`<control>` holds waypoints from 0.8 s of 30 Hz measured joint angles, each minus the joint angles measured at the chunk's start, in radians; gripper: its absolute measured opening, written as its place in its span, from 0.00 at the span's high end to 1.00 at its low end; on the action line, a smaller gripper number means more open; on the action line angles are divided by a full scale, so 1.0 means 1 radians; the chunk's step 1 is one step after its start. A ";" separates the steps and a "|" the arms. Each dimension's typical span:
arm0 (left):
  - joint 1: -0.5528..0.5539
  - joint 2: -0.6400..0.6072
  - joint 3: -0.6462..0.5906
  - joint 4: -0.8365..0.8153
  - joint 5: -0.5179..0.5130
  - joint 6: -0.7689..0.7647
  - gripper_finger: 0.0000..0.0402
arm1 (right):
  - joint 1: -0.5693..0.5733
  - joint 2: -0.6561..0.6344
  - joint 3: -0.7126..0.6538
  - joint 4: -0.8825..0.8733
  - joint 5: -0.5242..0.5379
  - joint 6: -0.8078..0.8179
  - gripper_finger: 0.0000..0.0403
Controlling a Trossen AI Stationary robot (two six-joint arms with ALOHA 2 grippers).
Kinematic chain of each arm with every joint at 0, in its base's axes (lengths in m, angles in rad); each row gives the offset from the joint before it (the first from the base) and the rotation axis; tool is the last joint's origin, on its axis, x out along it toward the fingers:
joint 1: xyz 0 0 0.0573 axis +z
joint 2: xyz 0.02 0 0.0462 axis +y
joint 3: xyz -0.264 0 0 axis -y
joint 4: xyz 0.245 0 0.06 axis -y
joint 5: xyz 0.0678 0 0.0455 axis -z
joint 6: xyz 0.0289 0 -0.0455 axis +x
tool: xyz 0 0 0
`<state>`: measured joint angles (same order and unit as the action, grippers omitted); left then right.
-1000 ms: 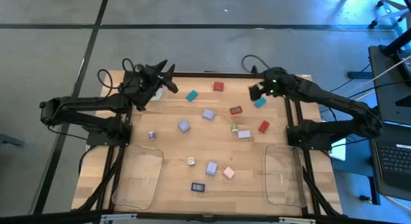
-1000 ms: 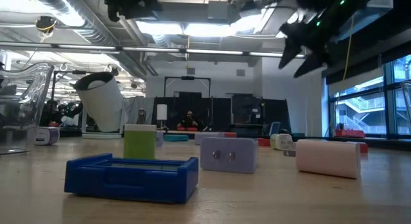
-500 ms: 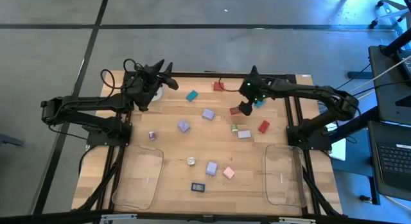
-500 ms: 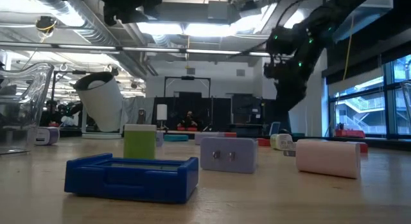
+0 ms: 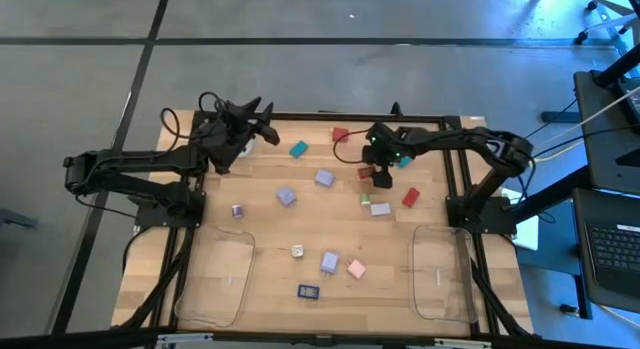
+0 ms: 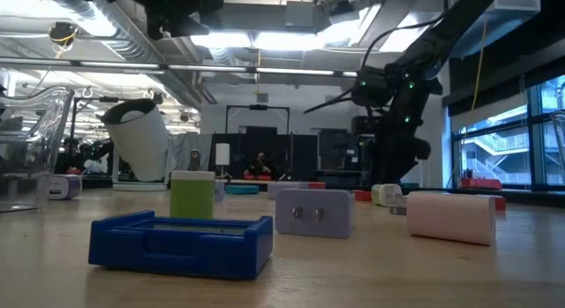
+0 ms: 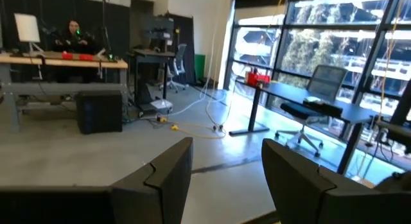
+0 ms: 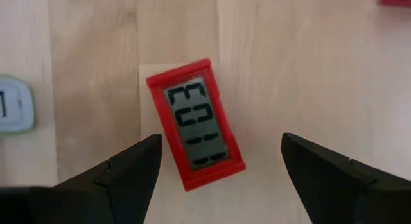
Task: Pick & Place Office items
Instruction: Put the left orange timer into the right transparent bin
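Your right gripper point(image 8: 218, 169) hangs directly over the red clock point(image 8: 196, 123), fingers point(image 8: 125, 172) spread wide and empty, one to each side of it and not yet touching. The clock lies flat and face-up on the table point(image 5: 260, 204), skewed a little against the line between your fingers. It looks like a light, stiff plastic block with a smooth face, so it should slide rather than bend; take it across the narrow width, on the long red edges, and square the wrist first. Its grey screen shows segmented digits, perhaps "503", though turned as it is I can't be sure. A pale green-rimmed piece point(image 8: 11, 105) lies just beside it. Farther off, your left gripper point(image 7: 225, 179) waits raised at the table's far left corner, fingers part open, holding nothing.
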<state>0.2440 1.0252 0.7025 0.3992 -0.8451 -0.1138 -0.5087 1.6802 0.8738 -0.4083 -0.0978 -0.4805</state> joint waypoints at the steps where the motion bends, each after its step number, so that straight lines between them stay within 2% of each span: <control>1: 0.000 0.000 0.000 -0.013 0.002 -0.012 0.55 | 0.000 0.009 0.000 0.003 -0.001 0.000 0.20; 7: 0.000 0.000 0.000 -0.038 0.002 -0.032 0.55 | -0.001 0.044 0.003 0.007 -0.024 0.006 0.20; 13: 0.000 0.000 0.000 -0.038 0.002 -0.032 0.55 | -0.001 0.057 0.004 0.011 -0.030 0.110 0.25; 18: 0.000 0.000 0.000 -0.037 0.002 -0.031 0.55 | -0.001 0.061 0.004 0.025 -0.012 0.248 0.36; 24: 0.000 0.000 0.000 -0.037 0.002 -0.031 0.55 | -0.001 0.062 0.003 0.028 -0.004 0.345 0.57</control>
<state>0.2440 1.0252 0.7025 0.3618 -0.8429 -0.1452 -0.5098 1.7420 0.8772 -0.3805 -0.1017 -0.1352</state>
